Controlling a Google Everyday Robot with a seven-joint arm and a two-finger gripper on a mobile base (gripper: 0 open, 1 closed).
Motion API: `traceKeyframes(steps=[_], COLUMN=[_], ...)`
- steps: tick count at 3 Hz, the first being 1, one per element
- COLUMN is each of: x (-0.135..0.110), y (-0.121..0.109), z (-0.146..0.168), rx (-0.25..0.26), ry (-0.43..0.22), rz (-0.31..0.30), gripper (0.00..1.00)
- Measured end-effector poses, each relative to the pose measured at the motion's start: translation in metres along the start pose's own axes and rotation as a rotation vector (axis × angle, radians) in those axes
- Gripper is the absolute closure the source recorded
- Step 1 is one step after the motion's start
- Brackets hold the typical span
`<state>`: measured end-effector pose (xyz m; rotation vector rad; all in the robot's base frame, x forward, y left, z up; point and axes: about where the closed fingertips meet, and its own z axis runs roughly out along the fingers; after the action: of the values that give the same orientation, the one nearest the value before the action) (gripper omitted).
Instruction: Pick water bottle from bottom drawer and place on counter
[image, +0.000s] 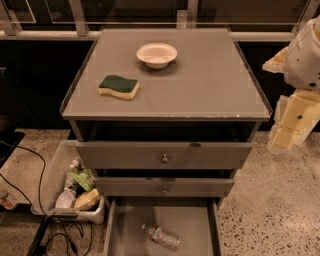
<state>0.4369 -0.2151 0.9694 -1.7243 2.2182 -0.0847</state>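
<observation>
The water bottle (161, 236) is small, clear and crinkled with a label band. It lies on its side on the flat grey floor of the open bottom drawer (122, 225). The counter (200, 85) is the grey cabinet top with a thin raised rim. My gripper (291, 122) is a cream-coloured piece hanging off the white arm at the right edge. It is beside the cabinet at about counter height, well above and to the right of the bottle, and holds nothing that shows.
A white bowl (156, 54) and a green-and-yellow sponge (119, 86) sit on the counter. Two upper drawers with round knobs (164, 158) stand slightly open. A white bin of mixed clutter (70, 192) and cables (30, 165) lie on the floor at the left.
</observation>
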Motion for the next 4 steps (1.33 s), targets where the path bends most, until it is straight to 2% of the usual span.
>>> traceKeyframes(steps=[1, 2, 3, 4], x=[0.004, 0.01, 0.018, 0.032], y=[0.014, 0.04, 0.071, 0.097], z=[0.029, 0.075, 0.121, 0.183], rx=[-0.023, -0.051, -0.045, -0.051], ry=[-0.047, -0.115, -0.154, -0.173], rz=[-0.005, 0.009, 0.041, 0.112], gripper=[0.0, 0.0, 0.0, 0.0])
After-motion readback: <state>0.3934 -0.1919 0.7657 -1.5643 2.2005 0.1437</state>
